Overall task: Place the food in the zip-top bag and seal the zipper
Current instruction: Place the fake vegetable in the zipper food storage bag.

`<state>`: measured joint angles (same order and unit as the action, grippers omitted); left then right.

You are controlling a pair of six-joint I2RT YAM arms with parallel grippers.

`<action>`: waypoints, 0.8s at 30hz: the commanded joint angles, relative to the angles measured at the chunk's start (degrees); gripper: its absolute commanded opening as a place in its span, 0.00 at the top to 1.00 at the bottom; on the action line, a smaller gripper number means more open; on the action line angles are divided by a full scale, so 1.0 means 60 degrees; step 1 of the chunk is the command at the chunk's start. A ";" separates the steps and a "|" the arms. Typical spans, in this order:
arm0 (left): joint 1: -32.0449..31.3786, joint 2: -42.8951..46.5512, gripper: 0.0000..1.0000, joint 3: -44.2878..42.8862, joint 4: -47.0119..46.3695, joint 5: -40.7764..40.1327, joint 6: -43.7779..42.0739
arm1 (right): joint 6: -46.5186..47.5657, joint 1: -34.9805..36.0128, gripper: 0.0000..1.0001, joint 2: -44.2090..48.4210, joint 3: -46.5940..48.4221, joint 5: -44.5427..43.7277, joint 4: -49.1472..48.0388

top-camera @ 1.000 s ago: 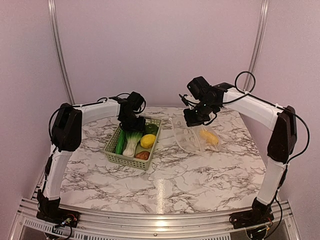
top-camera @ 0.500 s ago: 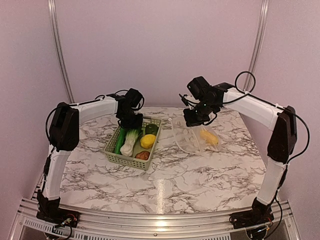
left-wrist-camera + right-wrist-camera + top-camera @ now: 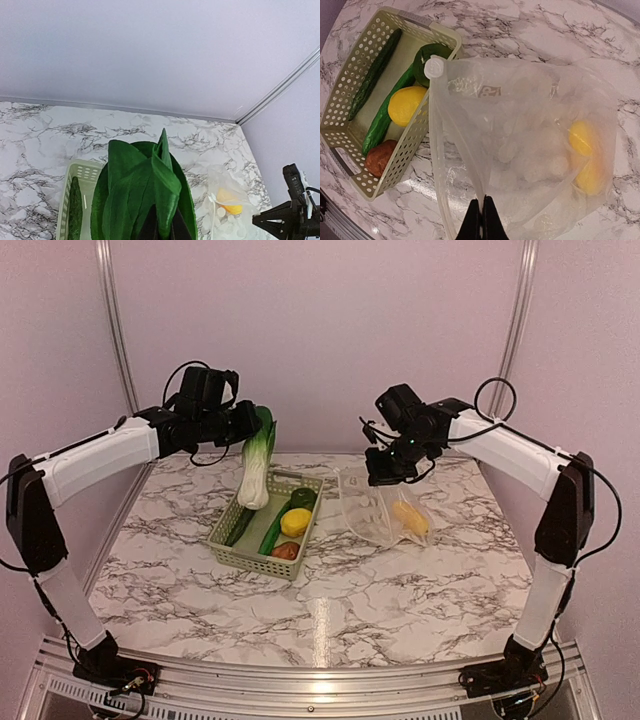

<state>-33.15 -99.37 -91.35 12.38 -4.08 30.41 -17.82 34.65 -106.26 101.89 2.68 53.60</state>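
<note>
Now the white-stemmed leafy vegetable (image 3: 254,468) hangs in the air above the basket (image 3: 250,558), clenched at its green top by the left gripper (image 3: 254,425). The right gripper (image 3: 481,212) pinches the mouth edge of the zip-top bag (image 3: 530,130), with a yellow fruit (image 3: 582,137) inside.

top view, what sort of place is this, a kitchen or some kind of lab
Most likely a robot test cell, not a kitchen: a left arm and right arm bolted to a marble-patterned table, bare walls with metal frame rails, and toy food in a basket.
</note>
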 commanded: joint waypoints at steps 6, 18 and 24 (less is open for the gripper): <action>-0.1034 0.1107 1.00 0.1865 -0.5595 -0.0900 0.1496 | -0.1340 -0.0077 1.00 0.0049 0.1321 0.1533 -0.0066; -0.2889 -0.0118 1.00 0.1808 -0.9501 -0.3883 0.0072 | -0.2461 -0.0244 1.00 0.0075 0.1364 0.2695 -0.0216; -0.3476 -0.1161 1.00 0.1471 -1.0455 -0.4737 -0.0876 | -0.3141 -0.0917 1.00 0.0206 0.1256 0.3497 -0.0359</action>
<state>-52.12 -102.69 -80.62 -42.70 -26.15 31.11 -32.86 32.14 -106.26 108.29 19.70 53.04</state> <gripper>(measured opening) 0.044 0.003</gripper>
